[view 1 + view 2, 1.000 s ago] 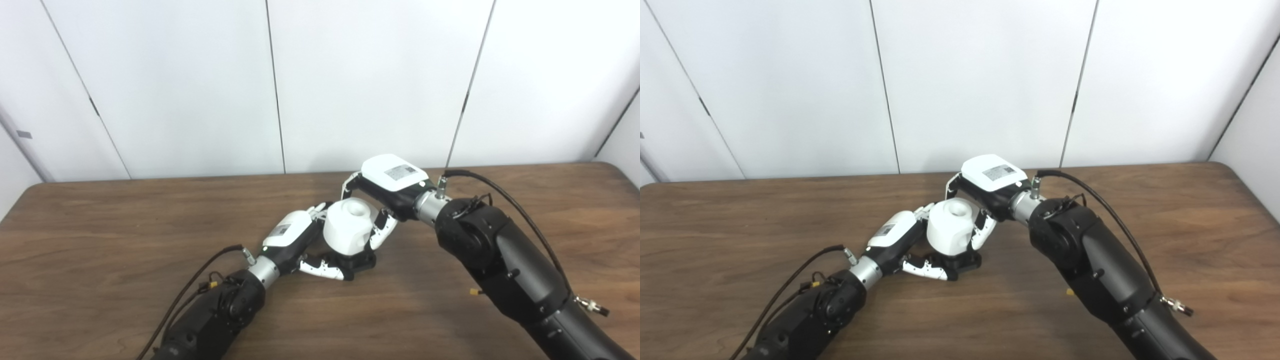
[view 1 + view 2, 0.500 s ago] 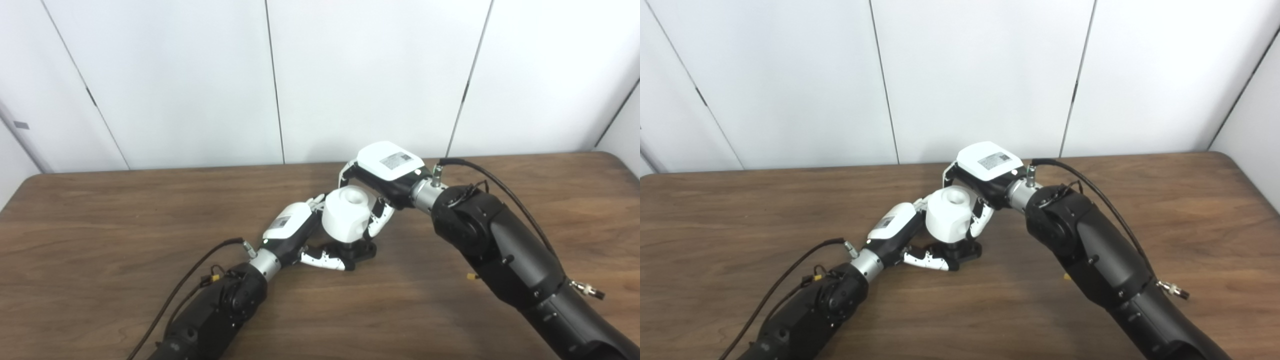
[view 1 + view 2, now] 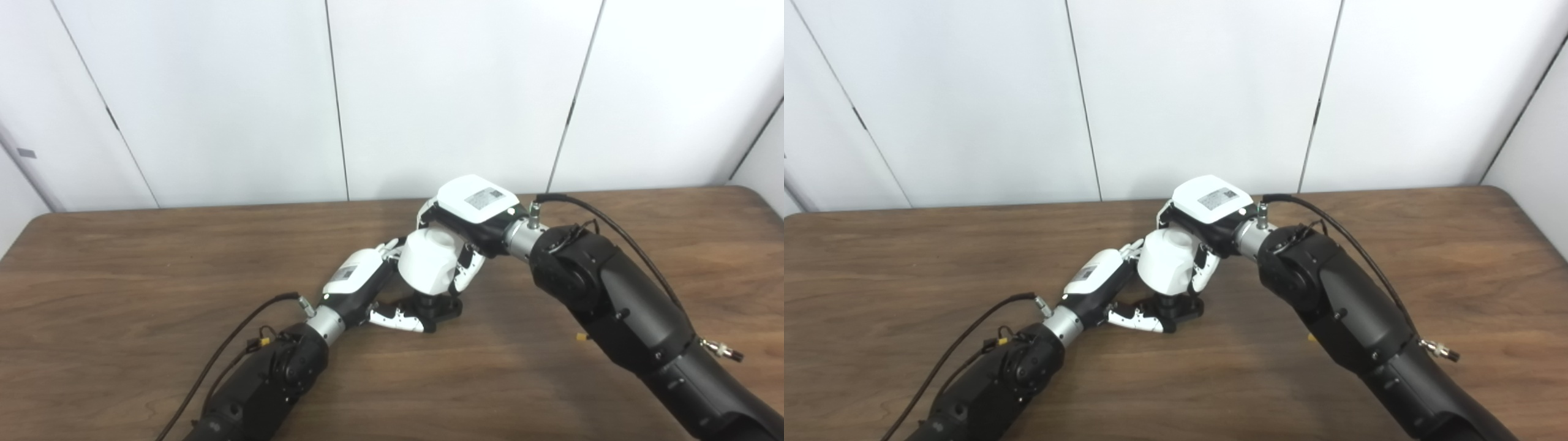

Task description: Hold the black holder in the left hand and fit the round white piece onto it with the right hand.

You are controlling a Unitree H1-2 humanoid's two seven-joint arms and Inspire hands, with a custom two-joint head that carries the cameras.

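Observation:
The black holder stands on the brown table, its short post rising under the white piece. My left hand is part open around the holder, thumb along its front base, fingers behind. The round white piece, a stubby cylinder with a hollow top, sits on the post, raised a little above the base and tilted. My right hand is shut on the white piece from above and behind, its fingers down the right side. Most of the holder is hidden by both hands.
Bare wooden tabletop stretches to both sides and in front of the hands. White wall panels stand right behind the table's far edge. Black cables trail from both wrists.
The camera tilted, shifting the whole picture. The white piece rose slightly off the holder's base, exposing the post, and my right hand moved farther over its top.

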